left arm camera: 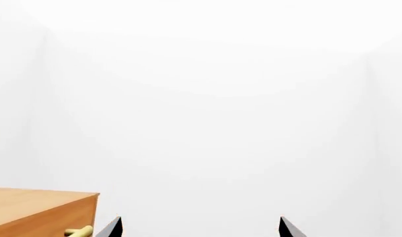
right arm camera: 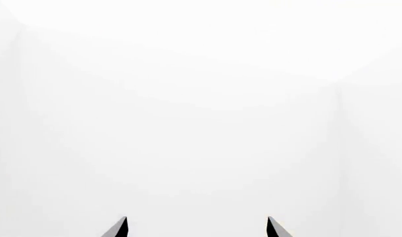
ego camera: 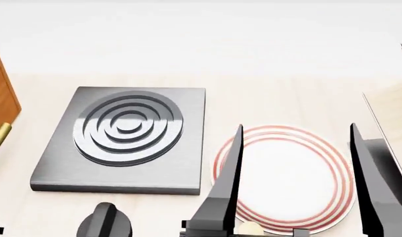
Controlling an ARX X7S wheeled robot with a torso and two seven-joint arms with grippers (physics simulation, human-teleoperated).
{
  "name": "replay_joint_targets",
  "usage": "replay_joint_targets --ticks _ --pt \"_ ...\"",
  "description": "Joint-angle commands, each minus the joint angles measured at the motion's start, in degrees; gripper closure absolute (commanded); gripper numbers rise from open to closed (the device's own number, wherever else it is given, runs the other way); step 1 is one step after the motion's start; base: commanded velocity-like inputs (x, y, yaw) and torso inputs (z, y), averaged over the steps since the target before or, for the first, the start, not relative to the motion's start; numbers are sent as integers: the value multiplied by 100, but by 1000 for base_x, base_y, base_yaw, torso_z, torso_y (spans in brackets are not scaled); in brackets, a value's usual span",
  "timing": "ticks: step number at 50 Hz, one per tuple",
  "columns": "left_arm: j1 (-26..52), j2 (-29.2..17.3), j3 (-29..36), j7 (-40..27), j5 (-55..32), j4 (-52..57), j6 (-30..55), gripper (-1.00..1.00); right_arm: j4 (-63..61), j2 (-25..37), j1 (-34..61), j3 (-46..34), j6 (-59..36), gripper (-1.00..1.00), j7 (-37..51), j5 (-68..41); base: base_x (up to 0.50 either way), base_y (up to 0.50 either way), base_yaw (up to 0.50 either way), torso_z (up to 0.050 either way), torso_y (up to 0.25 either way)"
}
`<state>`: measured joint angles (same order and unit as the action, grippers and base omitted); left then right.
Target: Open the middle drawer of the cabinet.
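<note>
Right tool (ego camera: 294, 168) spread wide, empty — over plate (ego camera: 279, 177); left tool (left arm camera: 199, 227) also wide, empty.

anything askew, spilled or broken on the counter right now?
Nothing stands out. The stove plate lies flat, the red-ringed plate sits level beside it, no spills. Both grippers are open and empty; the cabinet is barely in view at left.

A square grey metal stove plate (ego camera: 125, 140) with concentric rings lies beside a white round plate (ego camera: 286, 170) rimmed in red on pale wood (ego camera: 273, 103).
</note>
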<state>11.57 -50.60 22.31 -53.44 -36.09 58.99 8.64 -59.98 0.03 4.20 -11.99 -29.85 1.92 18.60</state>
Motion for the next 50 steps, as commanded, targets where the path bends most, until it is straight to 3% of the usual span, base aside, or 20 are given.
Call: replay_joint_targets --ticks 1,8,17,32,50 --pt "115 -143 194 -102 196 23 177 -100 -1 0 24 -24 23 -100 53 120 0 0 0 0 0" --pt "548 -358 671 -5 588 -63 1126 -100 -1 0 27 -37 -37 -100 38 107 0 0 0 0 0" --pt "1400 -392 1430 590 1652 -665 2270 -100 -1 0 3 -50 -143 -100 -13 113 0 0 0 0 0" --pt "2293 -171 2061 1784 2111 -2366 2574 -100 -1 1 35 -1 -272 -100 -54 29 0 0 0 0 0" --pt "3906 305 3451 3294 3599 -4599 2830 -100 -1 1 58 148 -283 -100 -117 -66 0 0 0 0 0"
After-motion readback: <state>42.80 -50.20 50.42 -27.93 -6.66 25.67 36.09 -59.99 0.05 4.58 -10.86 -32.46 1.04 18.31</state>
